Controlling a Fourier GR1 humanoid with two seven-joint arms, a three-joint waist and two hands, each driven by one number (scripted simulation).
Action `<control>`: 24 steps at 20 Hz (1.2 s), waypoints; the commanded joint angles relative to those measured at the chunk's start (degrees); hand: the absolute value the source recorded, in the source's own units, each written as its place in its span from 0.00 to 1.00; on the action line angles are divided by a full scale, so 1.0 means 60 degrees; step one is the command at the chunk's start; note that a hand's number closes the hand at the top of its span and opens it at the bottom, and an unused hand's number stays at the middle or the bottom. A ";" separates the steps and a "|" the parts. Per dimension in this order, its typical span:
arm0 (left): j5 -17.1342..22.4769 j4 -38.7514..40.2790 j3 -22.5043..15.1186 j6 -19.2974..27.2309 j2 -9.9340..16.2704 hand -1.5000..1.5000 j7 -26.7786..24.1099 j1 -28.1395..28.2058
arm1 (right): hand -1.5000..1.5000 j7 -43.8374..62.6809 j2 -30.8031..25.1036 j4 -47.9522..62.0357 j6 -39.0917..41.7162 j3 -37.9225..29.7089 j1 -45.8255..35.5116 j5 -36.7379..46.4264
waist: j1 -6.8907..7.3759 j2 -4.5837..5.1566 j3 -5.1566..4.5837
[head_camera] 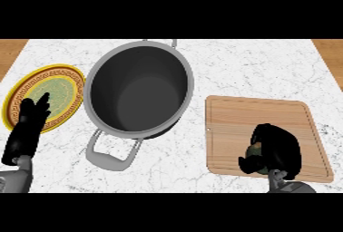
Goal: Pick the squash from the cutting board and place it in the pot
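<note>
— Where is the squash (255, 149) now?
— It lies on the wooden cutting board (258, 115), near the front edge. Only a small green part shows, because the right hand (278, 147) curls its fingers around it.
— And the pot (139, 88)?
— The grey pot stands left of the board, apart from it, on the marble counter (254, 63). One handle points to the front.
— The other hand?
— The left hand (28, 124) is straight-fingered and holds nothing, over the edge of a yellow plate (57, 86).

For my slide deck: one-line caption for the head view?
Right hand curled round the squash on the cutting board, empty pot beside it; left hand rests over the plate.
</note>
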 commanded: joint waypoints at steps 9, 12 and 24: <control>-0.0160 -0.0352 0.0079 -0.0052 -0.0016 0.50 0.0066 0.0274 | 1.00 -0.2243 -0.1746 -0.3703 0.0507 -0.0776 0.0009 -0.1048 | -0.0026 -0.0017 0.0005; -0.0241 -0.0497 0.0038 0.0009 -0.0015 0.50 0.0534 0.0112 | 1.00 -0.2648 -0.1844 -0.5149 -0.0215 -0.0473 0.0358 -0.0621 | -0.0126 -0.0046 0.0013; -0.0044 0.0101 0.0268 -0.0438 -0.0035 0.50 -0.0054 -0.0219 | 1.00 0.0006 -0.0208 -0.6207 0.2370 0.0134 -0.5193 -0.1360 | 0.0103 0.0017 -0.0018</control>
